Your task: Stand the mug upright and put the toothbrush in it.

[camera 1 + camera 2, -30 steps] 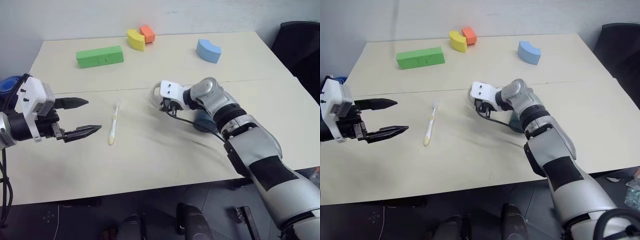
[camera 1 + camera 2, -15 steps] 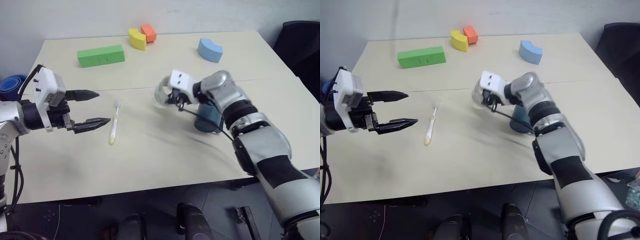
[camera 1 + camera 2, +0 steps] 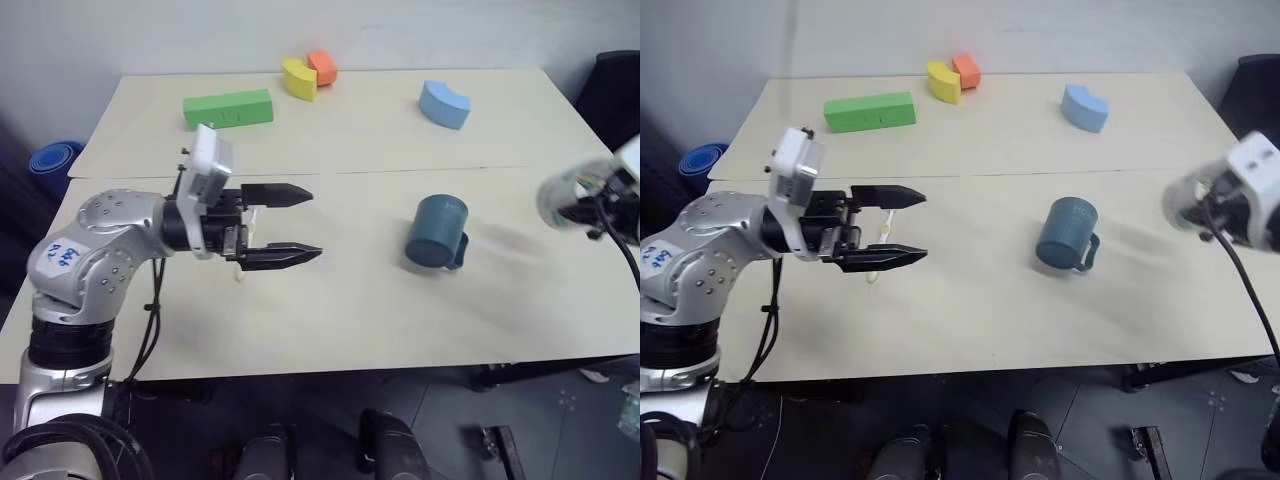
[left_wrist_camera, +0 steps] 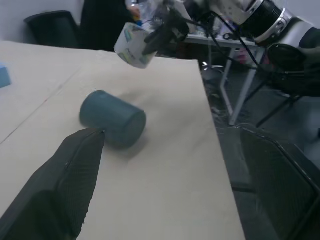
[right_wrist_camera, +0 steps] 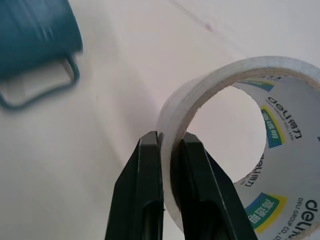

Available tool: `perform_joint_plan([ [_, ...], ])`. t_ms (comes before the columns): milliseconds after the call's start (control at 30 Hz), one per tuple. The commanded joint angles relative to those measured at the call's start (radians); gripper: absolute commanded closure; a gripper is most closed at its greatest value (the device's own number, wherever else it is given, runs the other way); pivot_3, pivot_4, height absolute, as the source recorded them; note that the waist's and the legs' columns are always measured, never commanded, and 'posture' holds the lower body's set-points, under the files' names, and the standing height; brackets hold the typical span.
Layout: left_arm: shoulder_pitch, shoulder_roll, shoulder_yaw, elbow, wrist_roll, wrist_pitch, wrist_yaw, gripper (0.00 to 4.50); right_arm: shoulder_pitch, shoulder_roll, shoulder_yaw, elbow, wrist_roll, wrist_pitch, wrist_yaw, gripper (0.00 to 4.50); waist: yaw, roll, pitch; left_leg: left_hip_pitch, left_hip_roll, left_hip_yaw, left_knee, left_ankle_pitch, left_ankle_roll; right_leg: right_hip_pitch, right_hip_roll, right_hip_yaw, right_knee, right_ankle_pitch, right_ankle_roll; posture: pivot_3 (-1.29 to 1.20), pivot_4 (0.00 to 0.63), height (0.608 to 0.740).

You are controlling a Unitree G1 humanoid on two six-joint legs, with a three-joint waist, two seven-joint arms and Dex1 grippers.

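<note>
Right gripper (image 5: 170, 145) pinches the tape roll's (image 5: 240, 145) wall; left gripper (image 3: 300, 225) gapes above the toothbrush (image 3: 880, 245); mug (image 3: 437, 232) lies sideways.

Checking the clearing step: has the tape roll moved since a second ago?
Yes. The right gripper carried the tape roll rightward, away from the mug.

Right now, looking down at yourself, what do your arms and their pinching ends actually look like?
My left arm is built of rounded silver-grey shells with a black band at the joint and a small label with blue writing. A loose black cable hangs below it. A white box sits at the wrist, and the left gripper ends in two long, black, pointed fingers. The right gripper has the same slim black fingers, with black cables by a white wrist housing.
</note>
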Motion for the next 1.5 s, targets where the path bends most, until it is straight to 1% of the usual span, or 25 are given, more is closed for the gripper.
perform_joint_plan([
  [33, -0.040, -0.007, -0.015, 0.022, 0.016, -0.029, -0.038, 0.00, 0.109, 0.021, -0.139, -0.104, 0.031, 0.058, -0.065, 4.42, 0.000, 0.000, 0.000, 0.000, 0.000, 0.001, -0.001, 0.000, 0.000, 0.000, 0.000, 0.002, -0.001, 0.000, 0.000, 0.00, 0.150, 0.740],
  [167, -0.061, -0.011, -0.029, 0.037, 0.025, -0.035, -0.068, 0.00, 0.175, 0.020, -0.159, -0.080, 0.060, 0.062, -0.111, 4.42, 0.002, 0.001, 0.000, 0.000, 0.000, 0.003, -0.001, 0.000, 0.000, -0.001, 0.000, 0.003, -0.001, 0.000, 0.000, 0.00, 0.150, 0.740],
  [233, -0.071, -0.013, -0.032, 0.041, 0.025, -0.034, -0.076, 0.00, 0.197, 0.026, -0.169, -0.040, 0.067, 0.052, -0.139, 3.71, 0.004, 0.001, 0.000, 0.000, 0.000, 0.002, -0.001, 0.000, 0.000, -0.001, 0.000, 0.003, -0.002, 0.000, 0.000, 0.00, 0.150, 0.740],
  [300, -0.074, -0.015, -0.033, 0.042, 0.026, -0.032, -0.080, 0.00, 0.210, 0.029, -0.183, -0.017, 0.082, 0.054, -0.159, 3.29, 0.012, 0.000, 0.000, -0.001, -0.001, 0.001, 0.000, 0.000, 0.000, -0.001, 0.000, 0.003, -0.003, 0.000, 0.000, 0.00, 0.150, 0.740],
  [333, -0.074, -0.015, -0.033, 0.042, 0.027, -0.031, -0.082, 0.00, 0.219, 0.022, -0.186, -0.013, 0.089, 0.050, -0.166, 2.88, 0.016, 0.000, 0.000, -0.002, -0.001, 0.001, 0.000, 0.000, 0.000, -0.001, 0.000, 0.003, -0.003, 0.000, 0.000, 0.00, 0.150, 0.740],
  [367, -0.075, -0.014, -0.032, 0.041, 0.028, -0.030, -0.083, 0.00, 0.225, 0.016, -0.187, -0.010, 0.096, 0.046, -0.172, 2.63, 0.017, 0.000, 0.000, -0.002, -0.001, 0.001, 0.000, 0.000, 0.001, -0.001, 0.000, 0.003, -0.004, 0.000, 0.000, 0.00, 0.150, 0.740],
  [400, -0.072, -0.013, -0.030, 0.040, 0.029, -0.029, -0.084, 0.00, 0.223, -0.005, -0.198, -0.015, 0.102, 0.049, -0.176, 2.36, 0.019, 0.000, 0.000, -0.002, -0.001, 0.001, 0.000, 0.000, 0.001, -0.001, 0.000, 0.003, -0.004, 0.000, 0.000, 0.00, 0.150, 0.740],
  [433, -0.069, -0.011, -0.029, 0.039, 0.030, -0.028, -0.084, 0.00, 0.221, -0.020, -0.206, -0.020, 0.107, 0.052, -0.178, 1.96, 0.020, 0.000, 0.000, -0.002, -0.001, 0.001, 0.000, 0.000, 0.001, -0.001, 0.000, 0.003, -0.004, 0.000, 0.000, 0.00, 0.150, 0.740],
  [533, -0.061, -0.007, -0.021, 0.035, 0.032, -0.027, -0.080, 0.00, 0.215, -0.086, -0.220, -0.049, 0.115, 0.064, -0.174, 1.00, 0.020, 0.000, 0.000, -0.001, -0.001, 0.002, 0.000, 0.000, 0.001, -0.001, 0.000, 0.003, -0.004, 0.000, 0.000, 0.00, 0.150, 0.740],
  [600, -0.057, -0.006, -0.017, 0.030, 0.032, -0.026, -0.076, 0.00, 0.197, -0.124, -0.221, -0.078, 0.140, 0.087, -0.164, 1.00, 0.020, 0.000, 0.000, -0.002, -0.001, 0.002, 0.000, 0.000, 0.001, -0.001, 0.000, 0.003, -0.004, 0.000, 0.000, 0.00, 0.150, 0.740],
  [667, -0.051, -0.003, -0.009, 0.021, 0.027, -0.020, -0.068, 0.00, 0.089, -0.150, -0.193, -0.128, 0.222, 0.191, -0.171, 1.00, 0.019, 0.000, 0.000, -0.001, -0.001, 0.002, 0.000, 0.000, 0.001, -0.001, 0.000, 0.003, -0.004, 0.000, 0.000, 0.00, 0.150, 0.740],
  [700, -0.046, -0.001, -0.004, 0.014, 0.024, -0.018, -0.065, 0.00, -0.003, -0.139, -0.156, -0.163, 0.279, 0.269, -0.183, 1.00, 0.016, 0.000, 0.000, -0.001, -0.001, 0.002, 0.000, 0.000, 0.001, -0.001, 0.000, 0.003, -0.004, 0.000, 0.000, 0.00, 0.150, 0.740],
  [733, -0.042, 0.000, 0.000, 0.009, 0.023, -0.016, -0.062, 0.00, -0.077, -0.122, -0.125, -0.189, 0.322, 0.332, -0.198, 1.00, 0.010, 0.000, 0.000, -0.001, -0.001, 0.002, 0.000, 0.000, 0.001, -0.001, 0.000, 0.004, -0.004, 0.000, 0.000, 0.00, 0.150, 0.740],
  [800, -0.034, 0.002, 0.001, 0.003, 0.027, -0.020, -0.058, 0.00, -0.216, -0.040, -0.065, -0.214, 0.376, 0.463, -0.253, 1.00, 0.000, 0.000, 0.000, -0.001, 0.000, 0.001, 0.000, 0.000, 0.001, -0.001, 0.001, 0.003, -0.003, 0.000, 0.000, 0.00, 0.150, 0.740],
  [867, -0.031, 0.000, -0.001, 0.001, 0.032, -0.023, -0.051, 0.00, -0.305, 0.040, -0.033, -0.207, 0.388, 0.562, -0.323, 1.00, 0.001, -0.001, 0.000, -0.001, 0.001, -0.001, 0.000, 0.000, 0.000, -0.001, 0.002, 0.003, -0.002, 0.000, 0.000, 0.00, 0.150, 0.740],
  [933, -0.030, -0.001, 0.001, -0.004, 0.031, -0.021, -0.042, 0.00, -0.361, 0.123, -0.020, -0.185, 0.375, 0.643, -0.407, 1.00, 0.007, -0.001, 0.000, -0.003, 0.001, -0.002, 0.001, 0.000, 0.000, -0.001, 0.002, 0.002, -0.002, 0.000, 0.000, 0.00, 0.150, 0.740],
  [1067, -0.026, 0.007, 0.017, -0.023, 0.019, -0.012, -0.024, 0.00, -0.375, 0.224, -0.022, -0.147, 0.341, 0.724, -0.530, 1.00, 0.029, -0.001, 0.000, -0.005, -0.001, -0.005, 0.001, 0.000, 0.000, -0.001, 0.001, 0.002, -0.003, 0.000, 0.000, 0.00, 0.150, 0.740],
  [1133, -0.021, 0.013, 0.025, -0.030, 0.017, -0.009, -0.018, 0.00, -0.372, 0.264, -0.036, -0.136, 0.337, 0.750, -0.569, 1.00, 0.028, -0.001, 0.000, -0.006, -0.001, -0.006, 0.000, 0.000, 0.000, -0.001, 0.001, 0.000, -0.003, 0.000, 0.000, 0.00, 0.150, 0.740],
  [1333, -0.008, 0.027, 0.037, -0.043, 0.021, -0.009, -0.009, 0.00, -0.333, 0.365, -0.022, -0.092, 0.357, 0.749, -0.618, 1.00, 0.023, -0.001, 0.000, -0.004, -0.001, -0.004, 0.000, 0.000, 0.000, -0.001, 0.001, 0.001, -0.002, 0.000, 0.000, 0.00, 0.150, 0.740],
  [1500, -0.017, 0.033, 0.036, -0.045, 0.020, -0.011, -0.008, 0.00, -0.323, 0.406, 0.022, -0.021, 0.351, 0.691, -0.652, 1.00, 0.019, -0.001, 0.000, -0.004, -0.001, -0.004, 0.000, 0.000, 0.000, -0.001, 0.001, 0.001, -0.002, 0.000, 0.000, 0.00, 0.150, 0.740],
])
